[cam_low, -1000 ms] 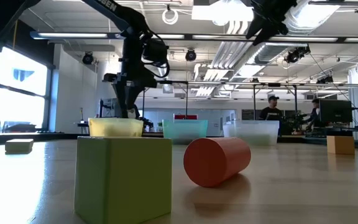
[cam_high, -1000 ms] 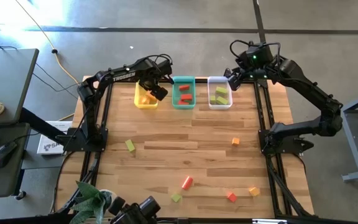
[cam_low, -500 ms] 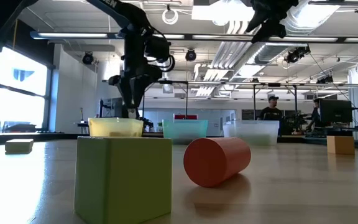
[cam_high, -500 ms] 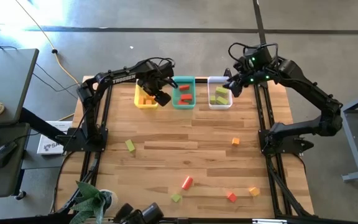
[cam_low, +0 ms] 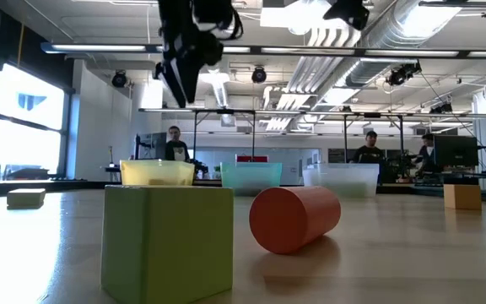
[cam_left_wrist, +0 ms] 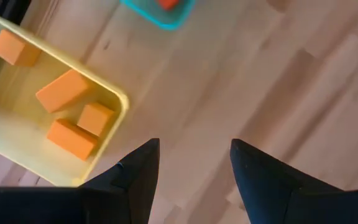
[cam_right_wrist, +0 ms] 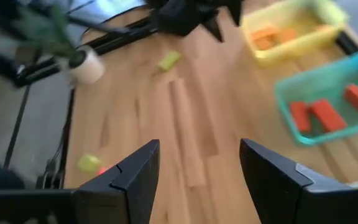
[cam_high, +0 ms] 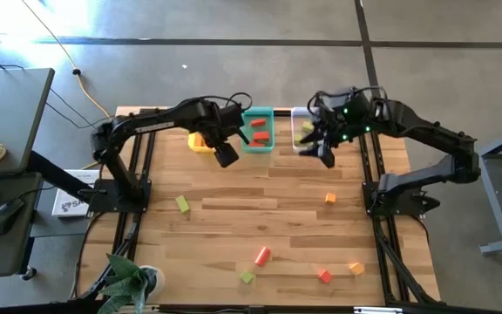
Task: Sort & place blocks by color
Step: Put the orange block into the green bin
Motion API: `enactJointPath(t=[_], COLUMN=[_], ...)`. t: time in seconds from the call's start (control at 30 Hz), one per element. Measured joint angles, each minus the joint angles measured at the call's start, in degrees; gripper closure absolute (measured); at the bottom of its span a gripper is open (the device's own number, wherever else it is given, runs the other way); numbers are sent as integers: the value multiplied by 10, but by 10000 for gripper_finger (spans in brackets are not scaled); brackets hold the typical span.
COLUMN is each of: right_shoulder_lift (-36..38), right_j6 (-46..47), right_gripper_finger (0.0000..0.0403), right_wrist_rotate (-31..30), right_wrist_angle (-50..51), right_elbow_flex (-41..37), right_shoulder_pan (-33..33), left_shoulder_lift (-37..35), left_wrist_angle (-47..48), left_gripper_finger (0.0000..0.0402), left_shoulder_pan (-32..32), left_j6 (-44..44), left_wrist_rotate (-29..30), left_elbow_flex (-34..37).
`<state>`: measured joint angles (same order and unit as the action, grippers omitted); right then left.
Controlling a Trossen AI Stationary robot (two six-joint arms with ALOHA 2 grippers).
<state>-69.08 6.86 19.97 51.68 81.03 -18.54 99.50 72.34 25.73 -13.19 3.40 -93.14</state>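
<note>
both pincers have drawn back from the bins, empty with fingers apart: left pincer (cam_high: 226, 155) beside the yellow bin (cam_high: 200, 142), right pincer (cam_high: 325, 153) by the clear bin (cam_high: 301, 139). loose blocks (cam_high: 261, 255) lie scattered across the near tabletop (cam_high: 234, 209). watch you don't mix orange with red, or roll the cylinder away.

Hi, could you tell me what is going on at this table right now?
A two-armed robot is sorting small blocks by colour into three bins. The yellow bin holds orange blocks, the teal bin red ones, the clear bin green ones. The left hand hangs open and empty just in front of the yellow bin; the right hand is open and empty by the clear bin. Several blocks, such as a red cylinder, lie loose on the table.
</note>
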Motion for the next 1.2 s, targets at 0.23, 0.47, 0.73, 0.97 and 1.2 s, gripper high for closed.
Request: enactJointPath(t=[0.23, 0.47, 0.73, 0.97, 1.2], right_shoulder_lift=[-9, -49, -120, -191, -246], right_j6=[-24, -58, -91, -117, -150], right_gripper_finger=[194, 194, 194, 194, 194], right_wrist_rotate=[-6, -82, -100, -116, -127], right_wrist_angle=[-2, -18, -56, -107, -143], right_elbow_flex=[0, 0, 0, 0, 0], right_shoulder_pan=[105, 210, 287, 336, 364], left_shoulder_lift=[-40, -48, -48, -47, -47], left_wrist_angle=[50, 75, 76, 76, 76], left_gripper_finger=[216, 216, 216, 216, 216], left_shoulder_pan=[-63, -123, -170, -188, -182], left_j6=[-23, -32, -45, -61, -124], left_wrist_rotate=[3, 3, 5, 34, 67], left_elbow_flex=[0, 0, 0, 0, 0])
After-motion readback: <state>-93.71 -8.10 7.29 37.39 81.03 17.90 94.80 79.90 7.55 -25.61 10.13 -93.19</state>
